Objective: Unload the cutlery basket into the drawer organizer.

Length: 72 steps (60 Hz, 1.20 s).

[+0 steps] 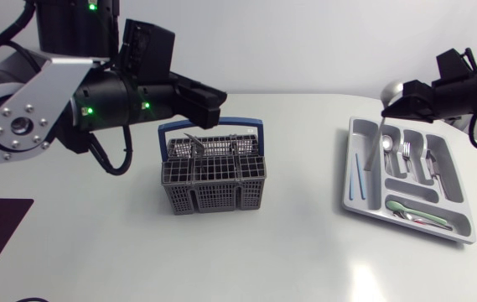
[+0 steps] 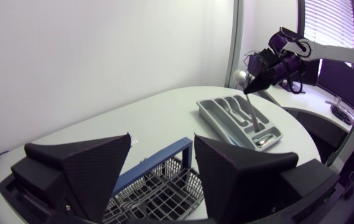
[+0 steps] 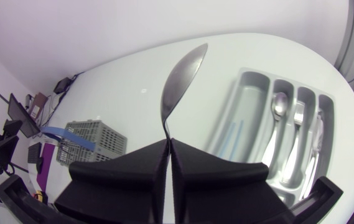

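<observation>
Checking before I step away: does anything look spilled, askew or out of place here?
Nothing stands out. The basket stands upright, the organizer lies flat with cutlery sorted in its compartments, and the right gripper holds a spoon over it.

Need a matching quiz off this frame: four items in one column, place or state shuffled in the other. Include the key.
Items
1. spoon
2. left gripper
3. cutlery basket
4. drawer organizer

Place or state
a. open, just above the basket
b. grey, several compartments already filled
c. clamped in the right gripper, over the organizer
d. blue handle, cutlery still inside

Pairs: 1-c, 2-a, 3-d, 4-b
</observation>
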Motion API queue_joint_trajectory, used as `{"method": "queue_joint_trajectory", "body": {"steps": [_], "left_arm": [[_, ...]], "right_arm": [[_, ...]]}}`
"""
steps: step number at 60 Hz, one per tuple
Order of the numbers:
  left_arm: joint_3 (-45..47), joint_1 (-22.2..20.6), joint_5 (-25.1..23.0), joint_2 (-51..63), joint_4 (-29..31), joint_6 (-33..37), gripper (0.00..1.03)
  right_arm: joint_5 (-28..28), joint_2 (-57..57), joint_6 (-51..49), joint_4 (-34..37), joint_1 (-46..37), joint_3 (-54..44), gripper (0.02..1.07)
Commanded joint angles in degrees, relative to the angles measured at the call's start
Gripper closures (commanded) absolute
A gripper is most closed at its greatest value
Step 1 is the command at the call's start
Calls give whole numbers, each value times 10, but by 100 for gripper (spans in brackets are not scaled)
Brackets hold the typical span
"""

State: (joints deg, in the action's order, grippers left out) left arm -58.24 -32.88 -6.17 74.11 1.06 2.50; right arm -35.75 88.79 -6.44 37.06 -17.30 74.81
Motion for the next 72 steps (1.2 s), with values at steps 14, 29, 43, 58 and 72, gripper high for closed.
{"method": "queue_joint_trajectory", "body": {"steps": [14,29,43,58,72], "left_arm": [[51,5,-8,-42,8,47,12],[72,9,-20,-58,8,55,12],[83,20,-23,-69,7,63,12],[95,24,-25,-79,2,64,12],[96,29,-31,-80,1,63,12]], "right_arm": [[-6,140,-140,58,-114,130,101],[-18,238,-174,59,-142,204,101],[-29,295,-192,59,-148,242,101],[-40,313,-202,60,-155,262,101],[43,314,-147,72,-125,289,101]]}}
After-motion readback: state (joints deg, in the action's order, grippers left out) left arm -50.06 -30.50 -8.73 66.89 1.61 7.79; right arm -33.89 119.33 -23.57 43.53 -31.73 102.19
